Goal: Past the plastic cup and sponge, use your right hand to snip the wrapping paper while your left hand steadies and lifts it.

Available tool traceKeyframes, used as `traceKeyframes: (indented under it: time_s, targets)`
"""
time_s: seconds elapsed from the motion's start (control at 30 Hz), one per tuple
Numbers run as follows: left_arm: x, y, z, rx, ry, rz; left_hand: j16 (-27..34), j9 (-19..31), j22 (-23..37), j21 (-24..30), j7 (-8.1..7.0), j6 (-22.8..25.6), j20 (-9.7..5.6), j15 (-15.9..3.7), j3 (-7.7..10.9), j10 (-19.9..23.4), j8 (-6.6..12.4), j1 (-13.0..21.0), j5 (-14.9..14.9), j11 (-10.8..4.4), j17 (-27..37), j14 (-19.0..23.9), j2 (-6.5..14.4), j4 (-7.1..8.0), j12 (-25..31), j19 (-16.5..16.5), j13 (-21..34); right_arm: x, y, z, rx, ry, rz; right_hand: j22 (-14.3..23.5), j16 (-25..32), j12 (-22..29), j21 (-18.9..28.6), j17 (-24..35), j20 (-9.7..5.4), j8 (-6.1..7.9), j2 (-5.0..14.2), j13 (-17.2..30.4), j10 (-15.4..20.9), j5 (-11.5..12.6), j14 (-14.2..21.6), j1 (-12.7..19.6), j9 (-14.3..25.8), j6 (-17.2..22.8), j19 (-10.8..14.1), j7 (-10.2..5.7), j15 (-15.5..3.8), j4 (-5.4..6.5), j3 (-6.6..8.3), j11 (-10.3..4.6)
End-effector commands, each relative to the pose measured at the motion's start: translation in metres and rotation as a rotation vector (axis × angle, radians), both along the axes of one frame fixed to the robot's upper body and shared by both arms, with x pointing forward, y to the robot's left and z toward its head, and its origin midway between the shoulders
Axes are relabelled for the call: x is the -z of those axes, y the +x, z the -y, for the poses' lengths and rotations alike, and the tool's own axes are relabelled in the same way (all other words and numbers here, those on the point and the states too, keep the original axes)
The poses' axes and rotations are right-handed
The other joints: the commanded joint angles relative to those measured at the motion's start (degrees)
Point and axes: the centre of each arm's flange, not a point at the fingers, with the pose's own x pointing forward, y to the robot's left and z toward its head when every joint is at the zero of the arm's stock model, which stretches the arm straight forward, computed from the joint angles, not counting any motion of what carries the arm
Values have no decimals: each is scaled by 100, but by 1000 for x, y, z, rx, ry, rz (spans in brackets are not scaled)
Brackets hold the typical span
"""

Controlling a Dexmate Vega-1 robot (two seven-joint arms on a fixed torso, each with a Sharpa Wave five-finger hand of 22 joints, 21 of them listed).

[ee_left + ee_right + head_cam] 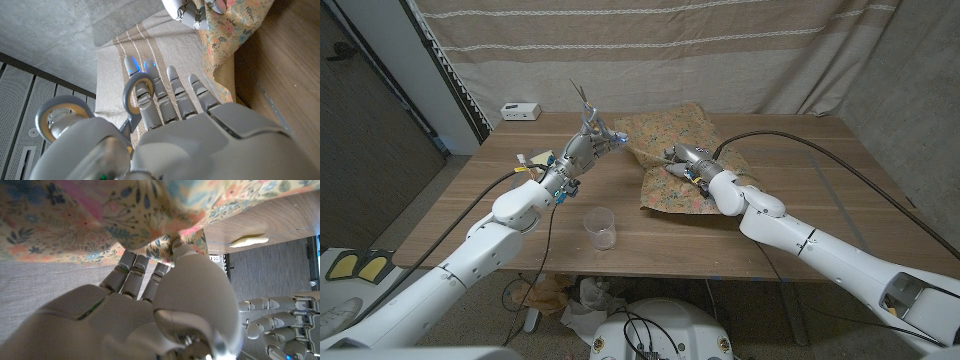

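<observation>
The floral wrapping paper (685, 130) lies crumpled on the table's far middle. My right hand (692, 163) pinches its left edge between thumb and fingers and holds that edge raised; the right wrist view shows the paper (100, 215) draped over the fingers (135, 275). My left hand (582, 145) holds grey scissors (586, 115) with the blades pointing up, just left of the paper. Fingers (165, 100) pass through the scissors' yellow-lined handle ring (134, 95). The blades stand a little apart from the paper's edge (227, 35).
A clear plastic cup (600, 228) stands upright near the table's front middle. A yellow sponge (538, 160) lies by my left forearm, also seen as the sponge (247, 241). A small white box (521, 110) sits at the far left. A striped curtain (650, 40) hangs behind.
</observation>
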Motion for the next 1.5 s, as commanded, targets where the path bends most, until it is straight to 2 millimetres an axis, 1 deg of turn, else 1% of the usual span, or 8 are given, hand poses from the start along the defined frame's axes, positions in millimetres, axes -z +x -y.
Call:
traceKeyframes:
  time_s: [0.03,0.27,0.43,0.73,0.93,1.1,1.2,1.5]
  targets:
    - [-2,-2,1,9,15,3,0,-7,7,20,229,-159,-24,-477,-7,106,16,31,62,-106,3,44,23,16,39,7,13,-4,-6,3,-2,38,88,50,41,213,109,15,-929,-32,9,145,175,21,92,80,14,78,64,6,-985,-28,0,-153]
    - [-3,-3,4,17,24,1,3,-9,5,18,221,-176,-19,-475,-9,106,6,29,67,-115,2,52,23,21,46,-2,7,-8,-8,8,0,42,130,154,122,266,390,37,-944,-114,27,251,136,33,244,88,23,122,122,8,-971,-22,-8,-123]
    - [-3,-4,8,31,44,-5,-2,-6,5,20,226,-164,-19,-467,-10,100,11,27,69,-105,1,39,22,24,50,1,4,-8,-9,11,16,23,155,185,162,271,471,51,-947,-129,25,260,137,36,295,84,27,154,124,22,-963,-14,-16,-129]
    - [-5,-9,11,40,71,-8,-1,-3,3,20,244,-154,-15,-467,-12,104,15,25,74,-106,1,42,19,29,62,-4,-1,-11,-15,16,34,3,225,238,204,281,602,64,-943,-173,24,285,137,46,334,101,35,174,79,7,-965,-20,-18,-140]
    - [-4,-12,14,56,77,-17,5,0,2,21,243,-146,-11,-468,-13,112,19,24,77,-84,0,57,18,32,77,-5,3,-12,-20,21,56,-15,280,313,392,289,793,117,-942,-241,6,341,114,55,569,63,47,194,-10,-39,-960,9,-66,-140]
    - [-4,-13,16,71,82,-22,7,-2,2,22,246,-144,-14,-468,-13,116,18,24,79,-100,0,64,16,33,83,-5,1,-12,-23,35,57,-23,336,352,464,288,884,127,-920,-284,4,403,73,64,624,69,60,206,-167,-127,-965,1,-85,-190]
    - [-6,-12,18,77,90,-21,8,0,2,22,252,-143,-15,-461,-14,116,19,23,80,-115,-1,65,16,34,86,-6,1,-15,-26,49,63,-32,377,373,495,276,930,125,-910,-304,8,418,61,70,643,52,69,222,-290,-197,-964,19,-98,-209]
    - [-7,-7,23,90,107,-42,4,-1,0,25,255,-142,-13,-458,-14,109,17,21,85,-120,-1,58,14,39,98,-4,-1,-21,-28,72,103,-43,420,405,521,259,1017,111,-911,-337,7,440,66,88,624,42,85,249,-468,-255,-968,32,-114,-227]
